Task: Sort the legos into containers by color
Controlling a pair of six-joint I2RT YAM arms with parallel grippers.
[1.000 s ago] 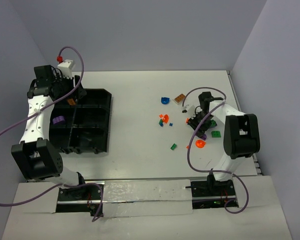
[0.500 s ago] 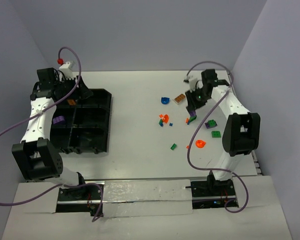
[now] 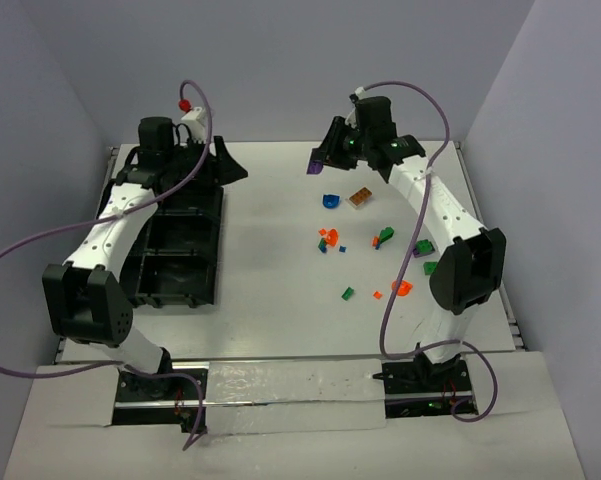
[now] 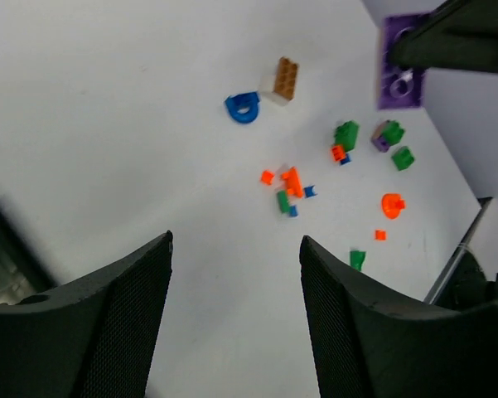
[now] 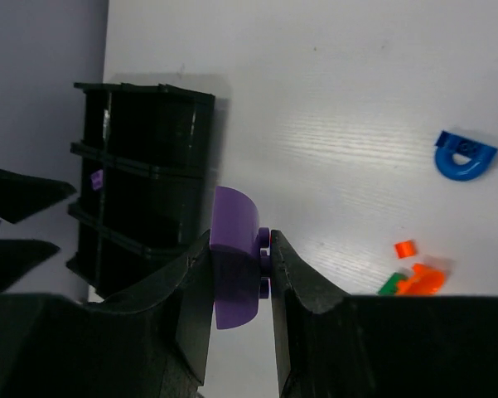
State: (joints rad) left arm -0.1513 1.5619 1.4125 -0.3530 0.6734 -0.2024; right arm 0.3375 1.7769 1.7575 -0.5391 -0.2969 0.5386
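- The black tray (image 3: 218, 250) sits just left of the left jaws, with a small purple piece (image 5: 94, 177) in one compartment.
- The left jaws stand released with nothing between them, above the worktop (image 4: 108, 124).
- The right jaws are grasping a purple lego (image 5: 234, 265), raised above the worktop.
- The loose legos (image 4: 290, 181) lie scattered beneath and right of the right jaws.

left arm extended to the far side, wrist turned rightward | left gripper (image 3: 232, 166) jaws apart | right arm stretched far and leftward | right gripper (image 3: 322, 160) jaws clamped on purple lego (image 5: 234, 249)
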